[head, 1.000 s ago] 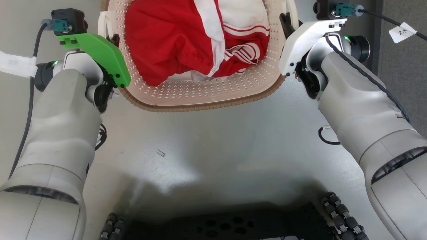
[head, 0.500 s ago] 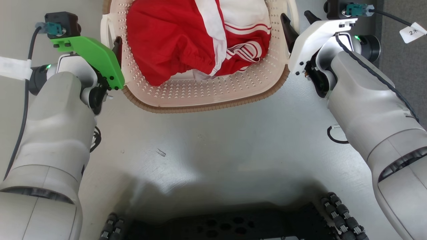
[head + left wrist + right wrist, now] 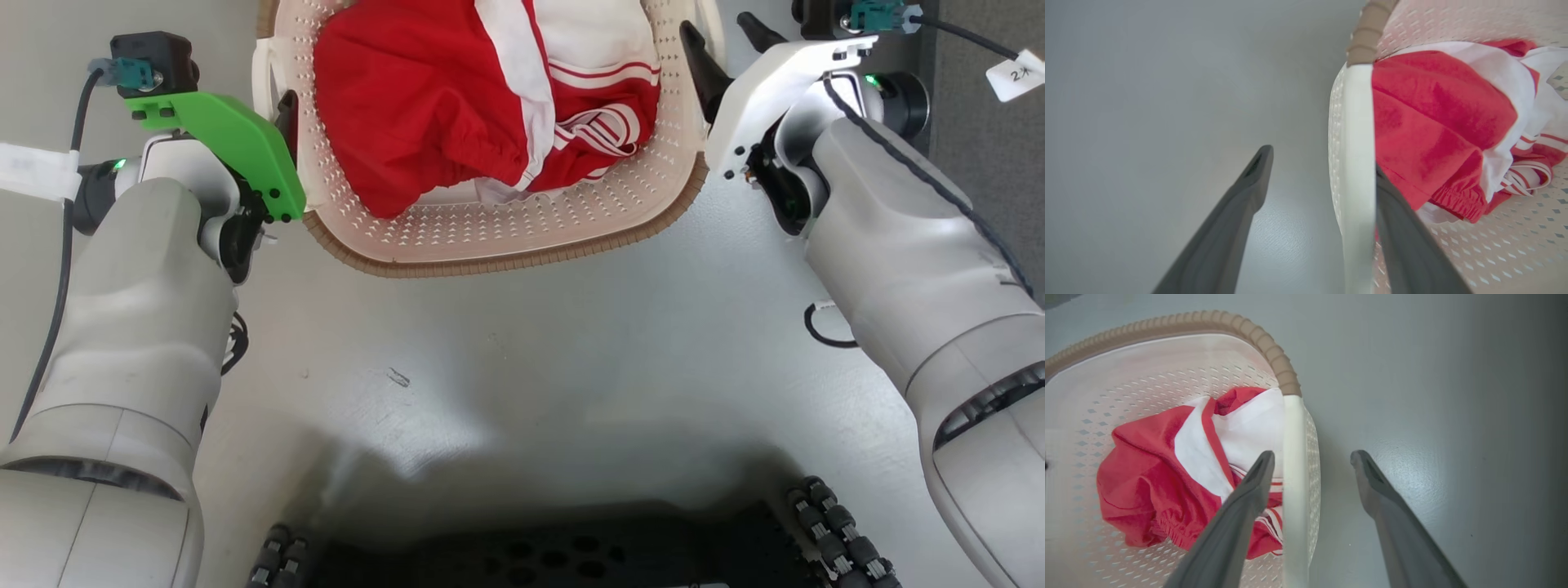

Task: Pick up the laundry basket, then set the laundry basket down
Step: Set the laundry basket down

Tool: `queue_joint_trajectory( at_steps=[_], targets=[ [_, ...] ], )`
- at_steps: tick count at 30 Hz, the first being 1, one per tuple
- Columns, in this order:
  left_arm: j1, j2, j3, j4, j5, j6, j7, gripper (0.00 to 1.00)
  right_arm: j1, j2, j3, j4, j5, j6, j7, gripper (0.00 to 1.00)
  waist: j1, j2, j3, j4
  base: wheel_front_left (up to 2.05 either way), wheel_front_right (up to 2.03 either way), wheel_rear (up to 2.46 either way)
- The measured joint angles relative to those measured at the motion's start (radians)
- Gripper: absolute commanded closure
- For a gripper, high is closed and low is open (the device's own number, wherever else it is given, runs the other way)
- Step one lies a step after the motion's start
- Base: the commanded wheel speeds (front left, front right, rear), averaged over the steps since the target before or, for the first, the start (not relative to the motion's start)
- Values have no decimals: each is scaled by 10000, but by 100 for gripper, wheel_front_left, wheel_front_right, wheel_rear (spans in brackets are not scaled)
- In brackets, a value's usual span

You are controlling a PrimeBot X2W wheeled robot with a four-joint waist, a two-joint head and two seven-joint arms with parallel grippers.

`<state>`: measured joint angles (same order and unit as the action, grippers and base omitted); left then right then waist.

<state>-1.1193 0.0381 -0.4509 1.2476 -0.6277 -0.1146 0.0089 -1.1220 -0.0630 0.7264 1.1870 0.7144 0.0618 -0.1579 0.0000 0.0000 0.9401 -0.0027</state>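
laundry basket (image 3: 506, 237) upright on the grey floor (image 3: 531, 367), brown woven-look rim (image 3: 490, 268) around cream perforated walls; holds a crumpled red and white garment (image 3: 457, 90), heaped from the middle to the far side, near wall left bare

at the basket's left handle (image 3: 1359, 143): left gripper (image 3: 1322, 161), under a green bracket (image 3: 229, 139), fingers apart and straddling the handle; one finger (image 3: 1237, 212) outside the basket over bare floor, well clear of the wall; the other (image 3: 1404, 237) inside the basket, lying against the handle's inner face, just beside the garment's red elastic hem; no clamp on the handle

at the basket's right handle (image 3: 1294, 477): right gripper (image 3: 1312, 455), under a white bracket (image 3: 767, 82), fingers likewise spread wide; one finger (image 3: 1229, 531) inside the basket, above the garment and close beside the handle, touching or not cannot tell; the other (image 3: 1396, 531) outside the basket over the floor, apart from the wall; handle in the gap between them, ungripped

on the near side of the basket, well apart from it: dark wheeled base (image 3: 571, 555) of the robot with small rollers (image 3: 833, 523); off the basket's right side, a black cable with a white paper tag (image 3: 1016, 77)
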Motion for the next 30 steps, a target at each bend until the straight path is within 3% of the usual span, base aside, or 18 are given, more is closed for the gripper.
queue_joint_trajectory(
  at_steps=[14,30],
  targets=[
    [59,-10,-130,-61,0,-82,-805,0,370,-2,270,-142,86,84,-443,0,0,0,-753,42,0,0,0],
    [1123,-6,-219,-339,0,-94,-2362,0,1170,0,155,-121,117,104,-890,0,-1,0,-2453,57,0,0,0]
  ],
)
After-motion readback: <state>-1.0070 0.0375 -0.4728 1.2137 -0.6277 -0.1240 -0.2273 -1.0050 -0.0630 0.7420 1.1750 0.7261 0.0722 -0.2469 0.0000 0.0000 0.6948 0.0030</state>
